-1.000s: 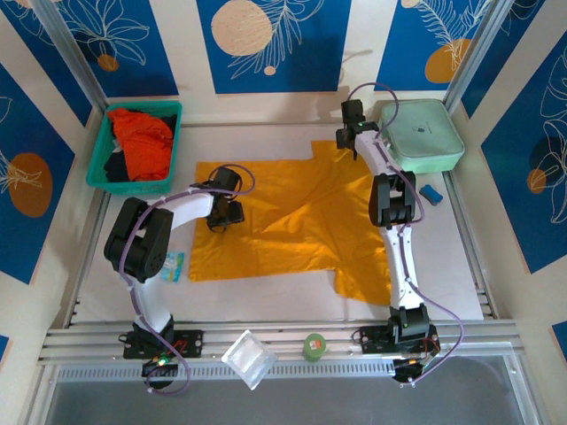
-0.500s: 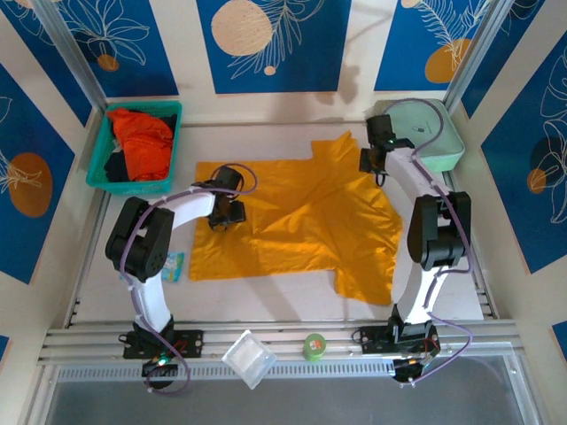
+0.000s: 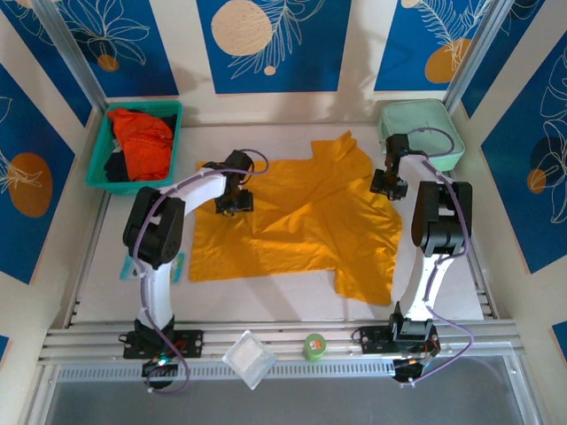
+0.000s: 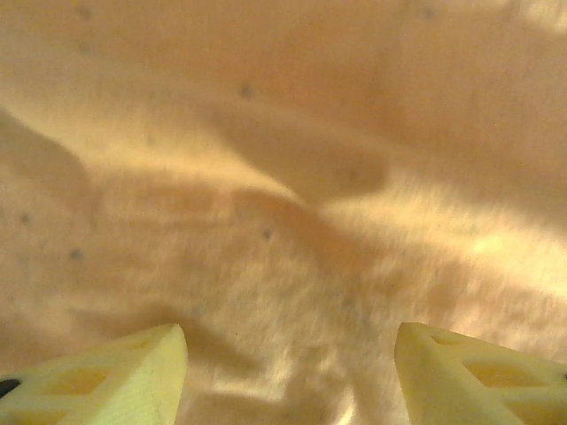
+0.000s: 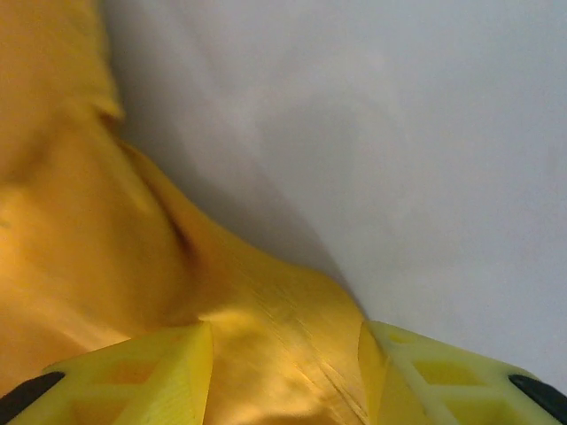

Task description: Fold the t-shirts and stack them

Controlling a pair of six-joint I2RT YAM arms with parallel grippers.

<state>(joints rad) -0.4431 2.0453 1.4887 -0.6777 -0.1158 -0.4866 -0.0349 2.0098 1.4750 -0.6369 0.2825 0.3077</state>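
A golden-yellow t-shirt [image 3: 301, 221] lies spread flat on the white table [image 3: 266, 288], its long axis running left to right, with the hem toward the left arm and both sleeves toward the right arm. The left gripper [image 3: 236, 200] points down over the shirt's far-left area; in its wrist view the 2 yellow fingers [image 4: 115, 376] stand wide apart, with rumpled cloth under and ahead of them. The right gripper [image 3: 388, 183] sits at the shirt's far-right edge and is nearer a sleeve. Its fingers [image 5: 133, 376] are also spread, a raised fold of the shirt runs between them, cloth lies to their left, and bare table is ahead and to the right. Whether either pad touches cloth is unclear through the blur. A red-orange t-shirt [image 3: 142, 137] sits bunched in the teal basket [image 3: 100, 177], well away from both grippers. The left arm reaches forward and bends inward, and the right arm is folded with its elbow raised.
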